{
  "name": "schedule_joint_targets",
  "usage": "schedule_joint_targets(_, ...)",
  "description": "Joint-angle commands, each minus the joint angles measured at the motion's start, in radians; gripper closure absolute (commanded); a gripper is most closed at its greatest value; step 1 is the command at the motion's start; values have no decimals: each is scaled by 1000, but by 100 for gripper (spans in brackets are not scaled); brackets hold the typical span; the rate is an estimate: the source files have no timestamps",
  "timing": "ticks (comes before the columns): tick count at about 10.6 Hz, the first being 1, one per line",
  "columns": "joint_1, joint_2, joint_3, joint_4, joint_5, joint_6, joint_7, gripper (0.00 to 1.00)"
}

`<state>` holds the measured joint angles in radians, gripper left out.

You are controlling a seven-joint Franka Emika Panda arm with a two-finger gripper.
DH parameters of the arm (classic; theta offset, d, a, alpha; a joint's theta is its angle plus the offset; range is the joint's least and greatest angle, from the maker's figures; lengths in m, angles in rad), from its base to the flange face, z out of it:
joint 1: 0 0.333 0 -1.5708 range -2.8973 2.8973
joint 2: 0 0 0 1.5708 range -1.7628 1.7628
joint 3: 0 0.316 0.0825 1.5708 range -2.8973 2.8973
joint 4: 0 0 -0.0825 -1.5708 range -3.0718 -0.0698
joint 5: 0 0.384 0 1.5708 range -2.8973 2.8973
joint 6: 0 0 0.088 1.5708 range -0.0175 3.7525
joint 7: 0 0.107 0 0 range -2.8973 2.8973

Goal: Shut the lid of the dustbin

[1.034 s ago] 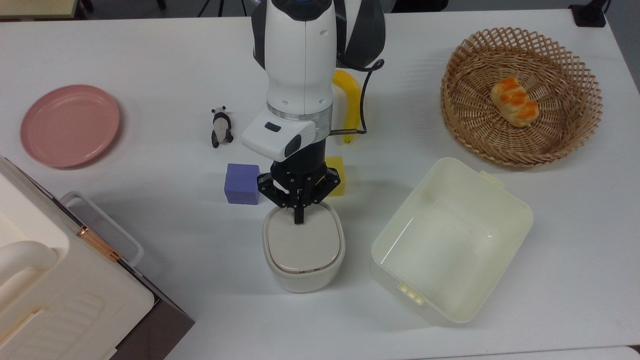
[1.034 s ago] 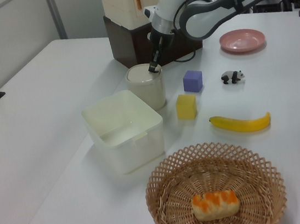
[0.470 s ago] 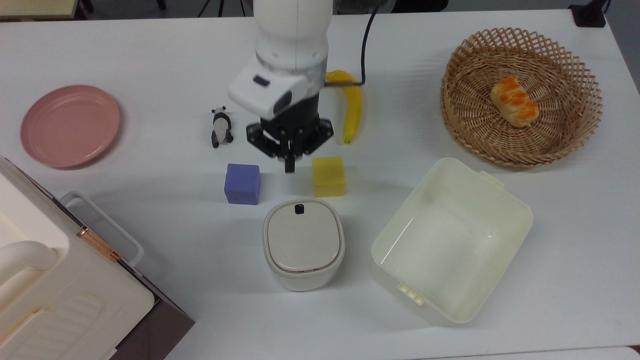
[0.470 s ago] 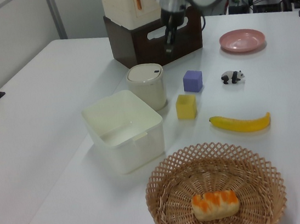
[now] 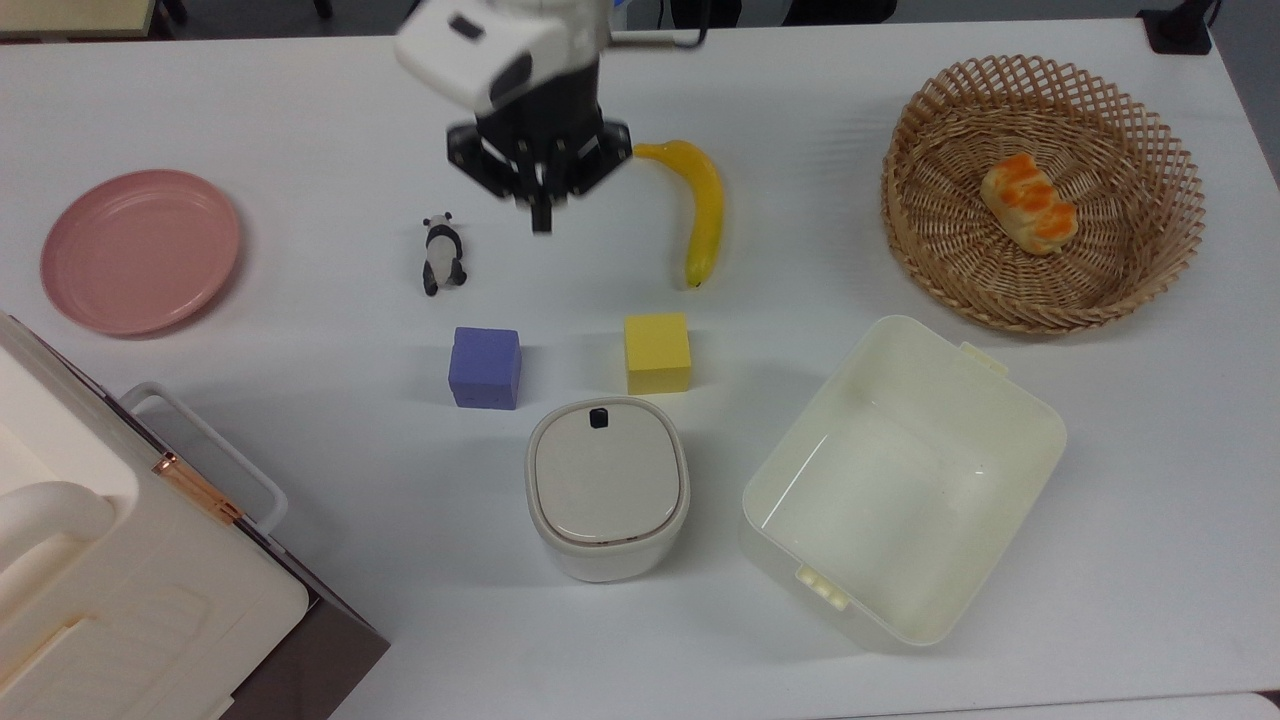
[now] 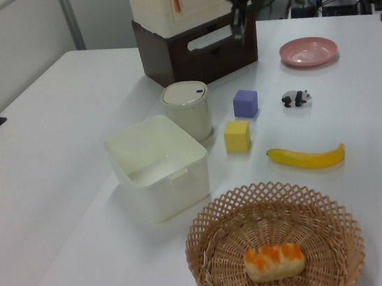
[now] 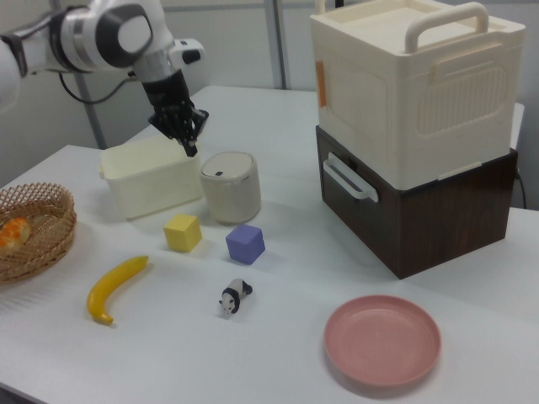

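The dustbin [image 5: 607, 495] stands on the white bench [image 5: 300, 100], in the top view just below the gap between the purple cube [image 5: 485, 367] and the yellow cube [image 5: 657, 352], with the pale-yellow tub [image 5: 990, 400] to the top view's right. The lid [image 5: 608, 472] lies flat on the bin, its black tab facing the cubes. The pincer [image 5: 541, 222], fingers pressed narrowly together and holding nothing, hangs well apart from the bin, between the panda figurine [image 5: 441, 254] and the banana [image 5: 701, 205].

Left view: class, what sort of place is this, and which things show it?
Probably a robotics lab: a black robot tool hangs over a white table set with props like a purple foam cube, and cluttered desks stand behind.
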<state>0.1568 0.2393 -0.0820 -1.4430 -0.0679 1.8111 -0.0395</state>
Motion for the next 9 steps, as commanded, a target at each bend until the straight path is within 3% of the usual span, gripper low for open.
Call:
schedule_joint_targets(1, -17, -100, -4, -50, 8, -91, 79, 100)
schedule_joint_targets(4, -45, -143, -2, -56, 8, -197, 79, 98)
schedule_joint_targets(6, -66, -166, -2, -57, 8, -211, 79, 84)
schedule_joint_targets(7, -74, -166, -4, -53, 19, -223, 79, 59)
schedule_joint_targets(8, -79, -167, -4, -53, 26, -223, 79, 21)
schedule_joint_targets(9, -77, -167, -2, -53, 25, -225, 81, 0)
